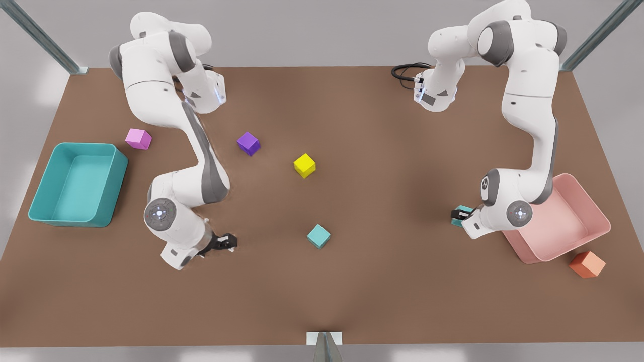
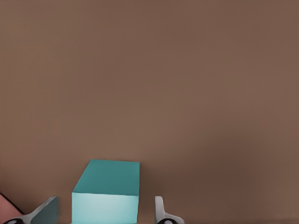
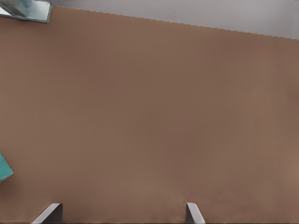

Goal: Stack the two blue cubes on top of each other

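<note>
One blue cube (image 1: 318, 236) lies alone on the brown table near the front middle; its corner (image 3: 2, 170) also shows in the right wrist view. The other blue cube (image 2: 106, 191) sits on the table beside the pink bin, at the front view's right (image 1: 463, 209). My left gripper (image 2: 105, 214) is low around this cube, open, one finger (image 2: 160, 212) on each side with a small gap. It shows at the front view's right (image 1: 460, 217). My right gripper (image 1: 226, 242) hovers low at the front view's left, open (image 3: 121, 212) with nothing between its fingers.
A teal bin (image 1: 48, 211) stands at the front view's left and a pink bin (image 1: 596, 211) at its right. Loose cubes lie about: pink (image 1: 138, 139), purple (image 1: 248, 143), yellow (image 1: 304, 165) and orange (image 1: 586, 264).
</note>
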Controlling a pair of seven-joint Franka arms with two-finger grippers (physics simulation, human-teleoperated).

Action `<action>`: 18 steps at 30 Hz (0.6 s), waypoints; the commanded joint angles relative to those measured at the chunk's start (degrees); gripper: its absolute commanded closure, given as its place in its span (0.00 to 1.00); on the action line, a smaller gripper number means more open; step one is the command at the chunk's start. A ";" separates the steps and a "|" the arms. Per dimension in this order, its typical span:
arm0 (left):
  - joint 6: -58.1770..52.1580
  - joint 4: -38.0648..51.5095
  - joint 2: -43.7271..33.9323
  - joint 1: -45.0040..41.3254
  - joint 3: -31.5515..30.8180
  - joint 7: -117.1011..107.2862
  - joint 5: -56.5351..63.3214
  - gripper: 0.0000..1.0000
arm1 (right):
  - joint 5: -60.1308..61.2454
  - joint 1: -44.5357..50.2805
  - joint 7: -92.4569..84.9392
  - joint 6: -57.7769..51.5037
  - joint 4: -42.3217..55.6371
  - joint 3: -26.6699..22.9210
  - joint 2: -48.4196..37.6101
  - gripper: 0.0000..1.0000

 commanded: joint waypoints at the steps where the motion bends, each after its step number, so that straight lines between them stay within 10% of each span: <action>1: 1.03 0.02 0.24 -0.03 0.21 9.72 0.28 0.00 | -3.57 -1.88 -9.31 -26.32 1.07 -0.71 -7.20 0.00; 5: 4.54 -1.82 1.73 -0.12 0.91 9.64 0.20 0.00 | -7.71 -1.96 -8.26 -30.73 -9.21 0.95 -26.73 0.00; 9: 5.51 -2.61 2.35 -0.47 1.18 9.28 0.20 0.00 | -7.62 -1.70 -7.55 -30.64 -9.48 1.13 -25.68 0.00; 12: 5.60 -2.61 2.35 -0.56 1.18 9.20 0.20 0.38 | -7.71 -1.70 -7.82 -30.46 -9.21 0.95 -25.85 0.00; 18: -4.39 4.48 0.06 -2.58 -3.11 -3.51 0.02 0.38 | -7.44 -1.79 -7.55 -30.38 -9.04 0.87 -25.76 0.00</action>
